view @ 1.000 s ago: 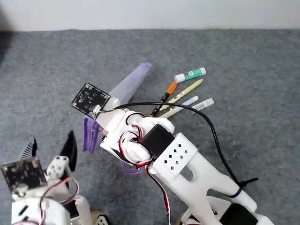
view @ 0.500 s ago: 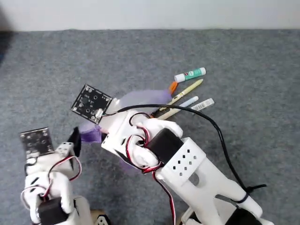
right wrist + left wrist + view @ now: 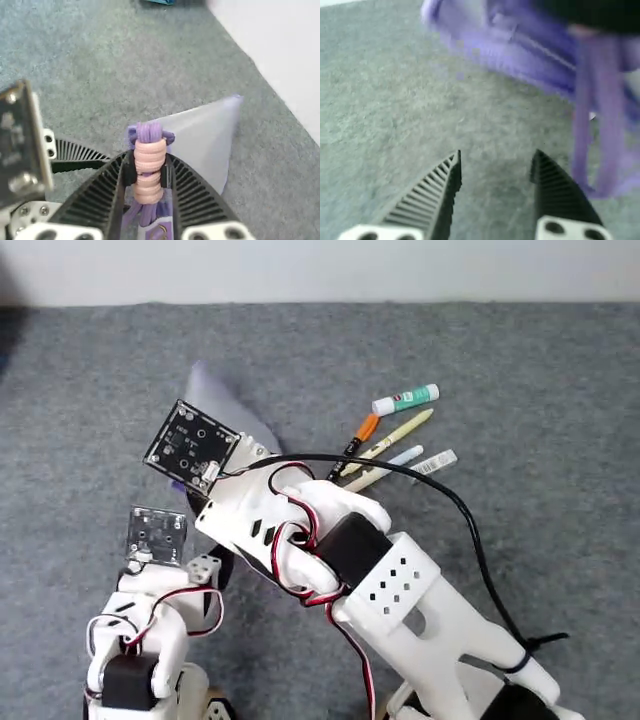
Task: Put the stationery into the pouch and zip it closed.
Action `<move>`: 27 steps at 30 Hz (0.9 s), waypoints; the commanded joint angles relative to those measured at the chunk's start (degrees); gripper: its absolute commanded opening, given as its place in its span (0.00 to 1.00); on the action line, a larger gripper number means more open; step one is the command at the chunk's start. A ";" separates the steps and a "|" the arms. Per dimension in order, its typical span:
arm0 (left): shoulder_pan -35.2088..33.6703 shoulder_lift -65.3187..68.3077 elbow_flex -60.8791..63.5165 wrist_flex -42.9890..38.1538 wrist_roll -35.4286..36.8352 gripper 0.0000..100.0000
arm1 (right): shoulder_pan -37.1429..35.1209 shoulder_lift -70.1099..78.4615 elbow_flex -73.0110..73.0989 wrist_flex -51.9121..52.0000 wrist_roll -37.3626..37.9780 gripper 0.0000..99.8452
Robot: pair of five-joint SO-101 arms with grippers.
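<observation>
My right gripper (image 3: 148, 161) is shut on the pouch's purple strap with its pink coiled pull (image 3: 148, 170). The lavender pouch (image 3: 205, 132) hangs from that grip and, in the high view, the pouch (image 3: 218, 400) pokes out beyond the far and right side of the right arm's camera board. My left gripper (image 3: 497, 156) is open just above the carpet, close to the purple pouch (image 3: 520, 45) and its dangling strap (image 3: 590, 125). The stationery lies to the right on the carpet: a glue stick (image 3: 405, 398), an orange-capped pen (image 3: 358, 436) and pale pens (image 3: 398, 438).
Grey carpet (image 3: 540, 370) covers the table, with a white wall (image 3: 320, 270) along the far edge. The right arm's black cable (image 3: 450, 505) arcs over the near ends of the pens. The left arm (image 3: 150, 610) stands close beside the right arm at the near left.
The right gripper swung the pouch round from pointing far-right to pointing far-left. The left arm moved right and forward, down beside the pouch.
</observation>
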 commanded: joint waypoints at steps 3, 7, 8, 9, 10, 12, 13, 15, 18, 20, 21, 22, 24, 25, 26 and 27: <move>-2.55 -0.35 -1.89 -2.46 3.60 0.20 | 1.98 -2.42 0.97 3.56 0.18 0.01; -10.37 -0.35 -6.73 -0.26 3.25 0.20 | 5.14 -2.86 2.90 3.74 0.18 0.01; -11.52 -0.35 -8.75 1.67 3.25 0.20 | 5.58 -2.77 3.08 3.74 0.18 0.01; -12.04 -0.35 -10.77 3.87 3.25 0.20 | 5.93 -2.68 3.08 3.74 0.18 0.01; -12.22 -0.44 -12.97 6.15 3.16 0.20 | 5.93 -2.68 3.08 3.74 0.26 0.01; -12.22 -0.44 -17.54 10.81 3.16 0.20 | 5.93 -2.68 3.08 3.74 0.44 0.01; -12.13 -0.44 -19.65 12.66 3.16 0.20 | 5.93 -2.68 3.08 3.74 0.44 0.01; -12.13 -0.35 -22.99 14.77 3.16 0.20 | 5.93 -2.68 3.08 3.74 0.53 0.01; -12.04 -0.26 -25.80 15.03 3.16 0.20 | 5.85 -2.68 3.08 3.74 0.53 0.01; -9.85 -0.26 -25.98 14.95 3.16 0.20 | 5.67 -2.59 3.08 3.74 0.53 0.01; -8.09 -0.26 -25.98 15.03 3.25 0.20 | 5.67 -2.51 3.08 3.74 0.53 0.01; -6.07 -0.26 -25.89 15.12 3.52 0.20 | 5.67 -2.42 3.08 3.74 0.53 0.01; -2.11 -0.26 -25.01 14.33 3.60 0.20 | 5.67 -2.51 3.08 3.82 0.62 0.01; -0.97 -0.26 -24.22 13.27 3.96 0.20 | 5.67 -2.59 3.08 4.00 0.62 0.01; -0.62 -0.26 -23.16 12.22 4.75 0.20 | 5.67 -2.77 3.08 4.09 0.62 0.01; -0.70 -0.26 -22.20 10.90 5.27 0.20 | 5.58 -2.86 3.08 4.18 0.62 0.01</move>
